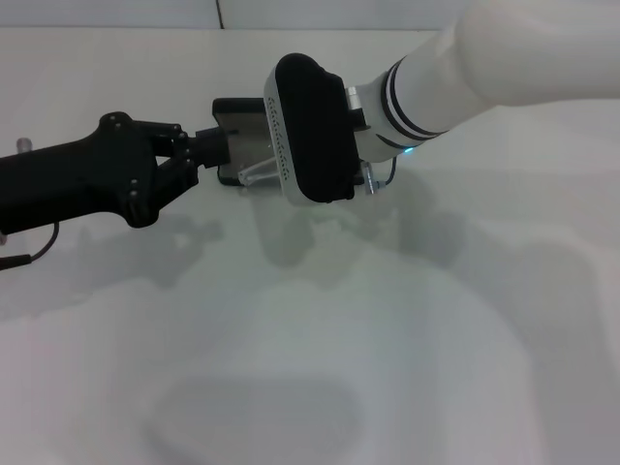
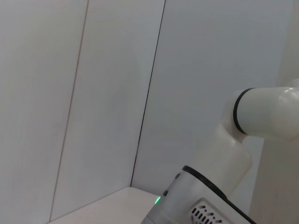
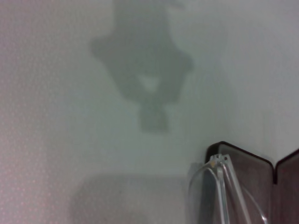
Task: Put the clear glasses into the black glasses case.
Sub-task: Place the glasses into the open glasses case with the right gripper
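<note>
The black glasses case (image 1: 237, 121) lies open at the far middle of the white table, mostly covered by my right arm. My black left gripper (image 1: 205, 147) reaches in from the left and is shut in the air, well above the table. My right gripper (image 1: 310, 131) hangs directly over the case, its white and black wrist hiding what is below. A clear corner of the clear glasses (image 1: 254, 175) pokes out at the case's near edge. In the right wrist view the clear glasses (image 3: 219, 186) hang over the open case (image 3: 247, 182), grey lining showing.
The white table (image 1: 310, 339) spreads bare toward me, with only shadows on it. A pale panelled wall (image 2: 93, 93) stands behind the table. My right arm's white forearm (image 2: 266, 116) shows in the left wrist view.
</note>
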Available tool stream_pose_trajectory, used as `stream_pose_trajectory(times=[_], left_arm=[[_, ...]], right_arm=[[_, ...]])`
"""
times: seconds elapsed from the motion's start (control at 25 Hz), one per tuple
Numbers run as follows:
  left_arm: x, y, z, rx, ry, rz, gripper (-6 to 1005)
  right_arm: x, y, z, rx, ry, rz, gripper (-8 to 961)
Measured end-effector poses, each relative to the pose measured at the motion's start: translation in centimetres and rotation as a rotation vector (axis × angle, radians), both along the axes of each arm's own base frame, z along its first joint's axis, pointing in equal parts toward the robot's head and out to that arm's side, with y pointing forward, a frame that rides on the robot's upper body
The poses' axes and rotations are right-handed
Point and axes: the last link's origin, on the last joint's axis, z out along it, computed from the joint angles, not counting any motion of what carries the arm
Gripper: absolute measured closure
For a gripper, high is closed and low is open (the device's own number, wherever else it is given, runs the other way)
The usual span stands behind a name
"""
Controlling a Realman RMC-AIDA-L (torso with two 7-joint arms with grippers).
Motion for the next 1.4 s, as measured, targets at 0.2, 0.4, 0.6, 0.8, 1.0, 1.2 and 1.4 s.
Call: stream_pose_trajectory(times=[0.2, 0.4, 0.6, 0.8, 1.0, 1.2, 1.4], left_arm=[[0.1, 0.0, 0.1, 0.004, -0.004, -0.002, 888], [0.1, 0.0, 0.1, 0.005, -0.003, -0.003, 886], [0.1, 0.0, 0.2, 0.008, -0.005, -0.002, 885], [0.0, 0.0, 0.3, 0.012, -0.008, 0.002, 884], [0.0, 0.0, 0.3, 0.012, -0.010, 0.002, 883], [0.0, 0.0, 0.3, 0.011, -0.010, 0.001, 882], [0.1, 0.0, 0.4, 0.008, -0.010, 0.002, 881]], right_arm=[[0.2, 0.0, 0.0, -0.003, -0.007, -0.005, 898], [-0.1, 0.0, 0.0, -0.003, 0.001, -0.004, 903], [-0.7, 0.1, 0.3, -0.002, 0.023, -0.019, 902], [-1.1, 0.3, 0.6, 0.000, 0.047, -0.049, 900], [-1.5, 0.6, 1.0, 0.004, 0.082, -0.095, 897], [-1.6, 0.6, 1.2, 0.007, 0.091, -0.142, 895], [-1.8, 0.7, 1.4, 0.011, 0.107, -0.189, 892]])
